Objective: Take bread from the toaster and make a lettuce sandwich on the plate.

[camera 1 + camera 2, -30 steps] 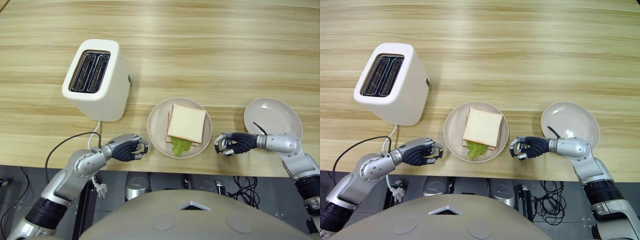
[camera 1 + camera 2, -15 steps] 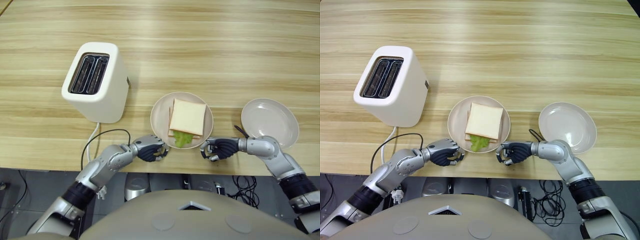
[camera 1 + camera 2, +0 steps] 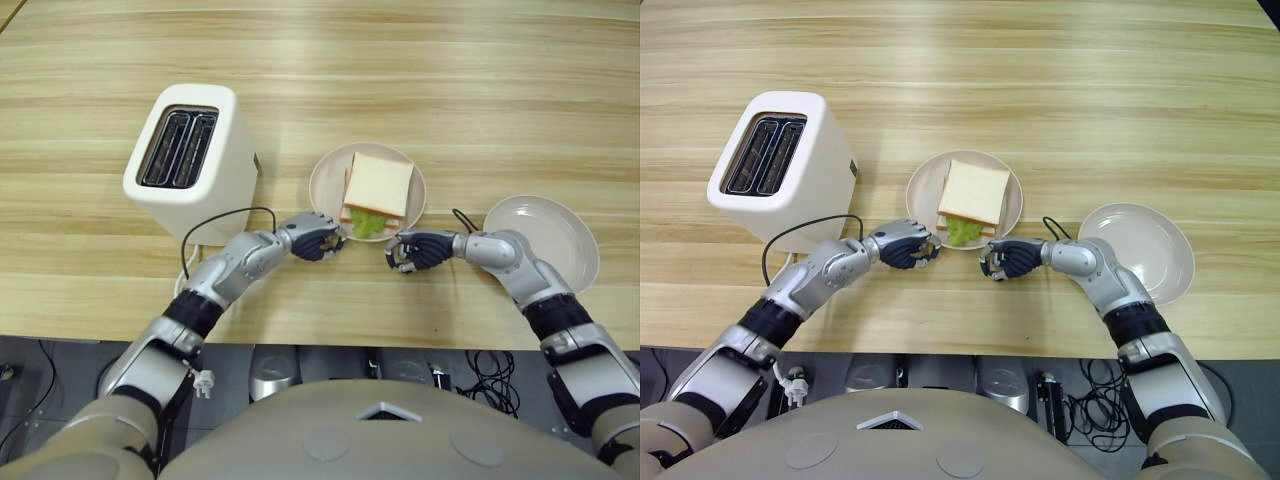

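Two curled robot hands [image 3: 318, 238] [image 3: 412, 251] beside plate [image 3: 324, 181]

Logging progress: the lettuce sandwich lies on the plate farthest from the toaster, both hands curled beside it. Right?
No: the left eye view shows the lettuce sandwich on the plate nearer the toaster, not the far plate. The left hand and right hand are curled beside it.

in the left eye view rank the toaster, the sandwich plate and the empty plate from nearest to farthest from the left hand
From the left hand:
1. sandwich plate: just ahead and to its right, rim close beside the hand.
2. toaster: off to the left and farther back.
3. empty plate: far on the right side, beyond the right hand.
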Robot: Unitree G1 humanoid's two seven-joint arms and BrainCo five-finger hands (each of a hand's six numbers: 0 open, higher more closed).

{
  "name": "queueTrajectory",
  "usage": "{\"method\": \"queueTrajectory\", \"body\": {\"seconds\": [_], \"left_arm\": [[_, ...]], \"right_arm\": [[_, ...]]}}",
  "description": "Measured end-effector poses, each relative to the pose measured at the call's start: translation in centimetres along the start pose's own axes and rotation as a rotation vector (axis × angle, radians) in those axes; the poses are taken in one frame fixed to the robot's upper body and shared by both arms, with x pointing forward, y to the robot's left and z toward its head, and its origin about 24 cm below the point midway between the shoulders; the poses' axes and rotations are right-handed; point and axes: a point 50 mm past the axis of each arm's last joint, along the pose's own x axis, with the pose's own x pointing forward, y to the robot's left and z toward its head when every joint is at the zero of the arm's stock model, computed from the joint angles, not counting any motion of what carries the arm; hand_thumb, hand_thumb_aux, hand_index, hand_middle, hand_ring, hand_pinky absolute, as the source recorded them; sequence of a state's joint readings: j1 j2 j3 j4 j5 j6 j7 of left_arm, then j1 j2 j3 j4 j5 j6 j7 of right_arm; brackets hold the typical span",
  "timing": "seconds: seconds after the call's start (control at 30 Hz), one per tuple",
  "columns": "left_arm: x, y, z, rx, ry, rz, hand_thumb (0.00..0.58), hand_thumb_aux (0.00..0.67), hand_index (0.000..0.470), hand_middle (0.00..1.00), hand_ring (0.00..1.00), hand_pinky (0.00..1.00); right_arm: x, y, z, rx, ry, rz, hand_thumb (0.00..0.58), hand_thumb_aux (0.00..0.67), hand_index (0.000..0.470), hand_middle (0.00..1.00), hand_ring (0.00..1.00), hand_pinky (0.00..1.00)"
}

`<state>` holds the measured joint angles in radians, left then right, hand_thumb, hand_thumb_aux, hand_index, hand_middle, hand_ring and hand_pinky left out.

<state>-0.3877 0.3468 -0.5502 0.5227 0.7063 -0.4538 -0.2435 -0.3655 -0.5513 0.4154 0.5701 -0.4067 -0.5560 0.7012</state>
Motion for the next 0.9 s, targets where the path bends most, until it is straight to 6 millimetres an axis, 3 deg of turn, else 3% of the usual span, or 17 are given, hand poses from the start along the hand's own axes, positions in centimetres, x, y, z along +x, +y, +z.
{"method": "queueTrajectory", "body": {"seconds": [0.3, 0.6, 0.63, 0.67, 0.7, 0.8, 0.9], "left_arm": [[4.2, 1.2, -0.8, -0.007, 0.061, 0.014, 0.58, 0.67, 0.46, 1.0, 1.0, 1.0], [3.5, 2.0, -2.7, 0.014, 0.132, 0.144, 0.58, 0.67, 0.46, 1.0, 1.0, 1.0], [3.3, 2.2, -2.7, 0.013, 0.113, 0.17, 0.466, 0.373, 0.256, 0.78, 0.78, 0.78], [2.8, 2.4, -2.6, -0.017, 0.088, 0.209, 0.466, 0.373, 0.256, 0.78, 0.78, 0.78], [2.3, 2.8, -2.4, -0.067, 0.057, 0.268, 0.0, 0.0, 0.0, 0.0, 0.0, 0.0], [0.5, 4.6, -0.6, -0.233, -0.081, 0.496, 0.0, 0.0, 0.0, 0.0, 0.0, 0.0], [-2.2, 6.7, 0.4, -0.422, -0.171, 0.724, 0.0, 0.0, 0.0, 0.0, 0.0, 0.0]], "right_arm": [[3.3, -3.4, -1.0, -0.013, 0.118, 0.009, 0.58, 0.67, 0.46, 1.0, 1.0, 1.0], [3.1, -3.7, -1.4, 0.069, 0.071, -0.082, 0.58, 0.67, 0.46, 1.0, 1.0, 1.0], [2.7, -3.3, -1.5, 0.108, 0.04, -0.092, 0.4, 0.297, 0.204, 1.0, 1.0, 1.0], [2.4, -3.1, -1.4, 0.157, -0.01, -0.112, 0.4, 0.297, 0.204, 1.0, 1.0, 1.0], [2.1, -2.8, -1.3, 0.198, -0.059, -0.13, 0.0, 0.0, 0.0, 0.0, 0.0, 0.0], [0.7, -2.1, -0.6, 0.337, -0.251, -0.238, 0.0, 0.0, 0.0, 0.0, 0.0, 0.0], [-1.0, -3.2, 1.3, 0.434, -0.485, -0.413, 0.0, 0.0, 0.0, 0.0, 0.0, 0.0]]}}
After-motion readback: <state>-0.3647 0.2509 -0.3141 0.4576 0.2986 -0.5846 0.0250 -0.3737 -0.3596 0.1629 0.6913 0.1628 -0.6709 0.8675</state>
